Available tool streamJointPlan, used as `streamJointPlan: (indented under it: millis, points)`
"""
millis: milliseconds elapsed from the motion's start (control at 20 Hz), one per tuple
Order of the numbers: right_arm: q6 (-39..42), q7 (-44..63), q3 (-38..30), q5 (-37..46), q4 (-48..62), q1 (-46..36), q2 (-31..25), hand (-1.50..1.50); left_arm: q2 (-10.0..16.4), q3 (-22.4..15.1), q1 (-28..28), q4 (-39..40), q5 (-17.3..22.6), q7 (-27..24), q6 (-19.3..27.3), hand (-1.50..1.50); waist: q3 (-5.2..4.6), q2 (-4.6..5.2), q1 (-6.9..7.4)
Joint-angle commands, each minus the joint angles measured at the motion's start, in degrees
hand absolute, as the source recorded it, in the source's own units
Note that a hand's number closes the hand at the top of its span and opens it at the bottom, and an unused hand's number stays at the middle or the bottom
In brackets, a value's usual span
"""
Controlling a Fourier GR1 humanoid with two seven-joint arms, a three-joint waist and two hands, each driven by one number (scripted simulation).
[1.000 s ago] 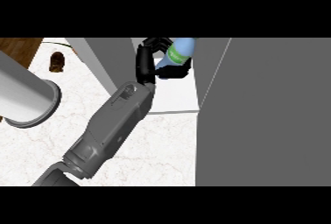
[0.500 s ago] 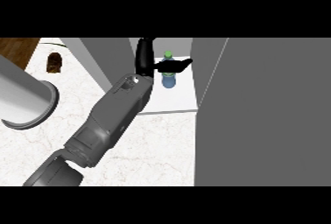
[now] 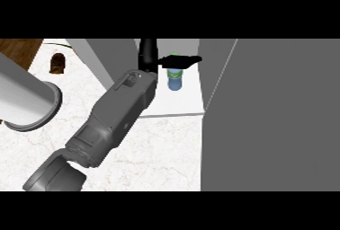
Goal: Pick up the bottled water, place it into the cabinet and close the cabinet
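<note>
Only the head view here, so here goes. The right robot hand (image 3: 151, 60) is reaching up and into the open cabinet (image 3: 176, 105), with its grey forearm slanting across the marbled tabletop (image 3: 159, 152) from the lower left.

The bottled water (image 3: 174, 83) stands upright on the pale cabinet floor, toward the back and just right of the hand. The hand looks spread. One finger points toward the back of the cabinet and another sticks out sideways across the bottle's green top. Nothing seems curled round the bottle, so I'd say it's standing on its own rather than being pinched. My guess is the hand sits high so it can back out without knocking the bottle over.

The cabinet door (image 3: 279, 112) is the big grey slab filling the right side, swung wide open. By my reading, placing is basically done and closing is what's left. The arm has to clear the opening first or the door will hit it.

At the left edge there's a fat grey cylinder (image 3: 23, 101), standing on the tabletop, and no left hand shows. A small brown thing (image 3: 58, 63) sits far back on the tabletop, well apart from everything.
</note>
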Motion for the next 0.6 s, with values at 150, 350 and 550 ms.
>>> streamJointPlan:
  millis: [150, 350, 550]
  points:
    - [-0.7, 2.2, -2.3, -5.3, -4.6, 0.3, -0.7, -1.50, -0.3, 2.8, 1.2, -5.0, 3.6, -1.6, -8.5, -1.50, 0.02, -0.61, 1.12]
    - [-1.3, 4.1, 0.1, -2.9, -7.6, 0.7, 0.2, -1.50, -0.3, -1.2, 6.5, -11.4, 5.1, -0.8, -9.9, -1.50, 0.02, -1.03, 1.67]
    - [-1.1, 5.1, -2.6, -6.4, -6.3, 0.4, -2.1, -1.50, 0.2, -2.5, 10.8, -17.7, 3.1, 2.0, -11.5, -1.50, 0.03, -1.31, 3.47]
